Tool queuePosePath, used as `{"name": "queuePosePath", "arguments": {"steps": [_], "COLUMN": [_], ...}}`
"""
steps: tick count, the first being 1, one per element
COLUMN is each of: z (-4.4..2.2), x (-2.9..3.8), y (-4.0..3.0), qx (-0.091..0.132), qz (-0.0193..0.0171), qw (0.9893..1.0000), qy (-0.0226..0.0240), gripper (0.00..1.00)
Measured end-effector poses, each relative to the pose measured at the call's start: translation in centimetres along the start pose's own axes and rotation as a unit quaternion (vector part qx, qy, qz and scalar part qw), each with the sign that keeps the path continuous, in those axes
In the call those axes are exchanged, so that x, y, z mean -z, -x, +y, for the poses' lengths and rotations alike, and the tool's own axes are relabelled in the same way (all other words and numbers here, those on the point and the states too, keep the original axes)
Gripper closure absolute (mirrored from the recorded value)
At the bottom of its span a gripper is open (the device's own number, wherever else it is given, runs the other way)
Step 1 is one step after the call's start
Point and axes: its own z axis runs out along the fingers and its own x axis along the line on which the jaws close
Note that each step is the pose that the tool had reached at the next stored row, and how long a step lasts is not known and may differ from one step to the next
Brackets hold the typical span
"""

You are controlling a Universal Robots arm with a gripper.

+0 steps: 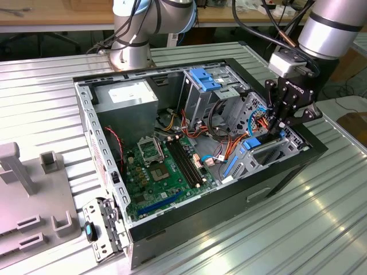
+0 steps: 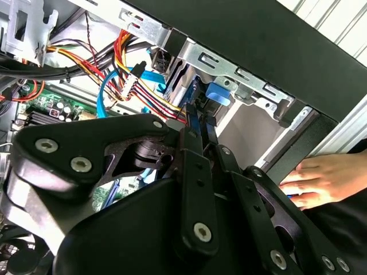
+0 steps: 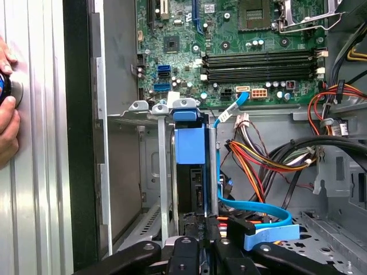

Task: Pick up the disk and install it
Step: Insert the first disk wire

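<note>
Disk going into the computer case

The gripper (image 1: 279, 127) pinches the blue-railed disk (image 3: 190, 150) standing on edge in a metal slot of the case (image 1: 229, 197).

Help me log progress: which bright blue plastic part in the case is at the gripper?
The blue-framed dark grey disk standing upright in its bay, held by the black gripper; the other, a blue bracket, sits atop the grey metal drive cage.

The disk (image 3: 190, 150) stands on edge in the case's (image 1: 287, 166) drive bay, the gripper (image 1: 276, 133) just above it.
</note>
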Motion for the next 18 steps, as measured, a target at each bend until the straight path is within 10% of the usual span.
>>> {"name": "queuePosePath", "arguments": {"steps": [18], "z": [-0.02], "x": [0.26], "y": [-0.04], "qx": [0.002], "qz": [-0.0025], "qw": [1.0000], "qy": [-0.0002], "gripper": [0.83]}}
